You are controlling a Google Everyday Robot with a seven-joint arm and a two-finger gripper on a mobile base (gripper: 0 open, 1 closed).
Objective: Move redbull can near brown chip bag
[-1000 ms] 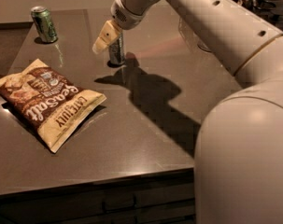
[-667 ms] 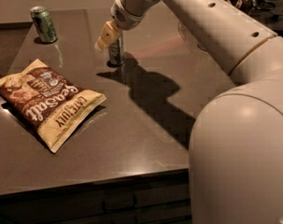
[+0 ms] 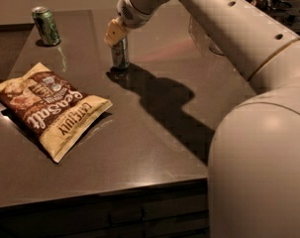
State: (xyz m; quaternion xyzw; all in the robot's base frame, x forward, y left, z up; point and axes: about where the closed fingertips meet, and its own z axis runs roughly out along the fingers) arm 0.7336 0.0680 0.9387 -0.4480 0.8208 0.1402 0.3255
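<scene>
Redbull can [image 3: 121, 55]: upright on the dark table [image 3: 154, 152], toward the far middle of the top, its base on the surface with a shadow running right and toward the near edge. Gripper [image 3: 117, 33]: at the can's top, a pale yellow pad overlapping the upper left rim; grip state cannot be told, nor whether it has hold of the can. Arm [image 3: 228, 29] reaches in from the right. Brown chip bag [image 3: 48, 105]: flat on the table at near left, well apart from the can. Green can [image 3: 45, 26]: upright at the far left corner, apart from both.
</scene>
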